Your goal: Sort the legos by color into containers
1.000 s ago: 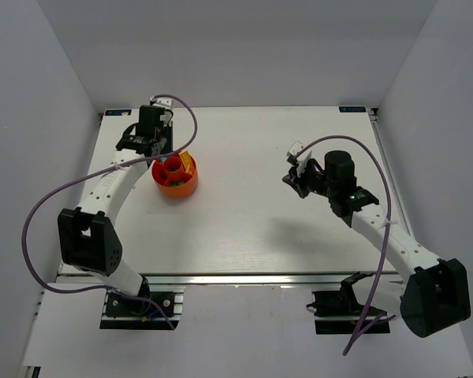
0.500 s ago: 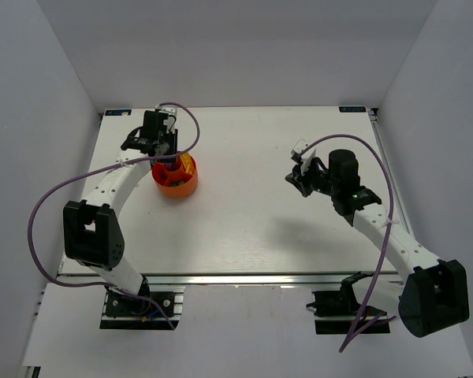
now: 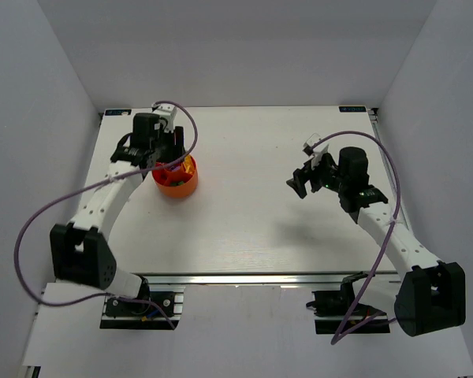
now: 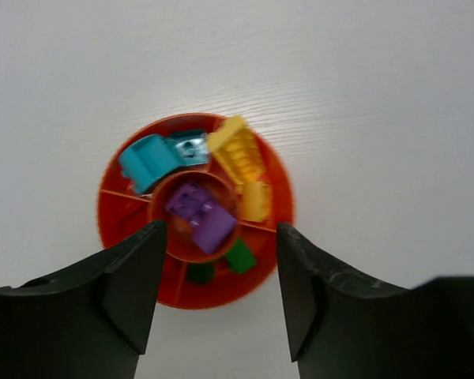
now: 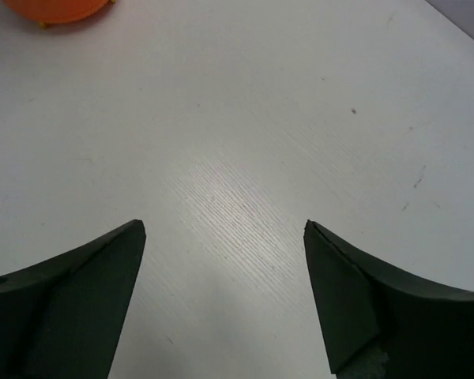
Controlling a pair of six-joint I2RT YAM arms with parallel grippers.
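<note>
The container, a round orange-red bowl (image 4: 114, 225) (image 3: 178, 189), stands at the table's back left. Its raised centre ring holds purple legos (image 4: 201, 215). The outer sections hold cyan legos (image 4: 148, 158), yellow legos (image 4: 238, 151) and green legos (image 4: 238, 257). My left gripper (image 4: 219, 229) (image 3: 167, 153) hovers over the bowl, open, with nothing between its fingers. My right gripper (image 5: 223, 227) (image 3: 299, 183) is open above bare table at the right, far from the bowl, whose edge (image 5: 59, 8) shows at the top left of the right wrist view.
White table (image 3: 252, 220) with grey walls on three sides. A purple cable (image 3: 191, 130) loops over the left arm above the bowl. Another cable (image 3: 386, 169) arcs over the right arm.
The right gripper has gone from shut to open, and the left has opened wider. The left arm's elbow swung left while its gripper stayed over the bowl. The right wrist shifted slightly right.
</note>
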